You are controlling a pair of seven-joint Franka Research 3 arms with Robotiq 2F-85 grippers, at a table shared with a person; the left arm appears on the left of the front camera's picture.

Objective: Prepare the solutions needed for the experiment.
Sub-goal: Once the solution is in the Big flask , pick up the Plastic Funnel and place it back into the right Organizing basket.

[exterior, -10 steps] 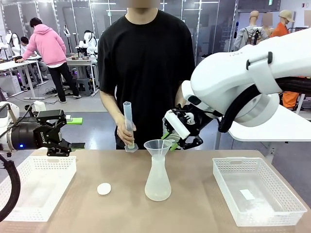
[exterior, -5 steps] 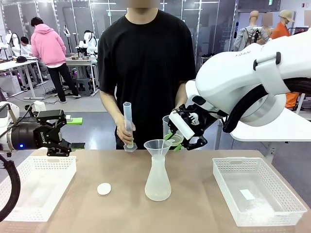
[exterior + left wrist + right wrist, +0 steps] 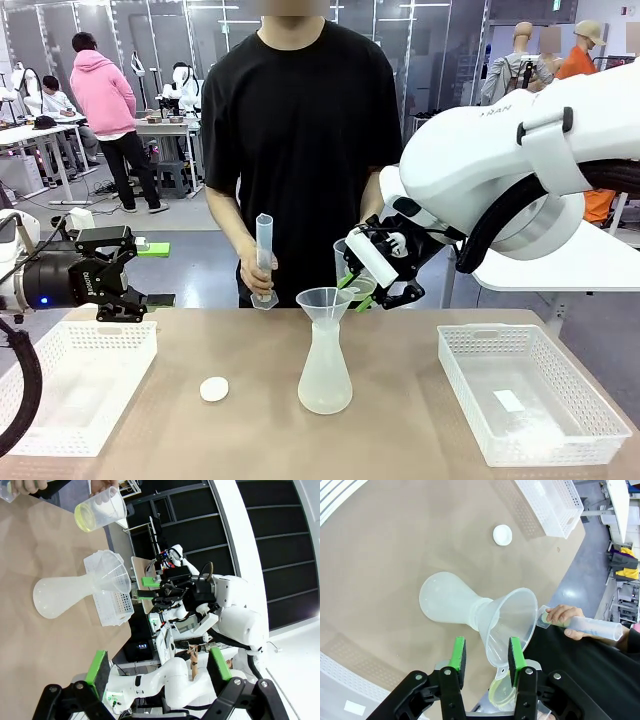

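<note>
Across the shared table (image 3: pixel 400 445), seen from the robot's side, the right gripper (image 3: pixel 372 288) is part open on nothing, and a person's hand holds a clear plastic beaker (image 3: pixel 345 262) just beside the rim of a funnel (image 3: pixel 325 300). The funnel is seated in the neck of a conical flask (image 3: pixel 325 375), and the beaker looks lined up for a pour into it. The solution (image 3: pixel 362 290), a thin pale yellow-green pool, lies in the bottom of the beaker, so the pour looks not yet begun. Beyond the funnel, the person's other hand (image 3: pixel 262 283) holds a measuring cylinder (image 3: pixel 263 240) upright, seemingly clear of the beaker's path. The left gripper (image 3: pixel 157 273) hovers above the left basket (image 3: pixel 80 385), jaws spread wide on nothing and well apart from the labware. A white cap (image 3: pixel 214 389) lies on the table between that basket and the flask

From the left wrist, the green pads (image 3: pixel 95 667) stand far apart with only air between them. Farther off, the beaker hangs level with the funnel's mouth, its yellow-green tint gathered at the base

From the right wrist, the funnel gapes directly ahead of the two fingers. The beaker sits beyond them in the person's hand with the solution pooled inside, while the other hand steadies the cylinder off to one side
</note>
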